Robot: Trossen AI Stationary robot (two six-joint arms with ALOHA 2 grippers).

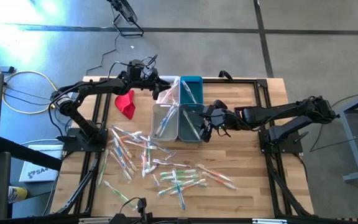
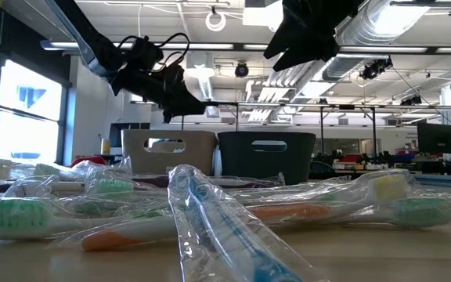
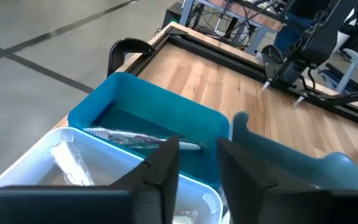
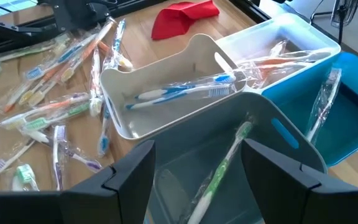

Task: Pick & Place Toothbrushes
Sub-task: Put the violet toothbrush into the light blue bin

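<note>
From above: a wooden table (image 1: 247, 168) with two dark arms. A loose pile of wrapped toothbrushes (image 1: 160, 165) is scattered over the near half of the table. At the far middle sit four small bins in a block: a white bin (image 1: 168, 89), a blue bin (image 1: 191, 88), a pale bin (image 1: 165, 121) and a grey-teal bin (image 1: 190, 123), each holding a brush or two. A red cloth (image 1: 127, 103) lies just left of them. The left gripper (image 1: 156, 83) hovers at the left side of the white bin. The right gripper (image 1: 205, 124) hovers at the right side of the grey-teal bin.

From table height: wrapped brushes fill the foreground, with a blue one (image 2: 218, 227) nearest. Behind them stand the pale bin (image 2: 167, 151) and a dark bin (image 2: 266, 153). One gripper (image 2: 180, 98) hangs above the pale bin, the other (image 2: 308, 31) higher up, over the dark bin.

Left wrist: the fingers (image 3: 163, 165) stand a narrow gap apart with nothing between them, above the white and blue bins. One wrapped brush (image 3: 143, 137) lies in the blue bin.

Right wrist: the fingers (image 4: 132, 171) are spread wide and hold nothing, above the grey-teal bin, where a green brush (image 4: 219, 171) lies. A blue brush (image 4: 182, 92) rests in the pale bin
</note>
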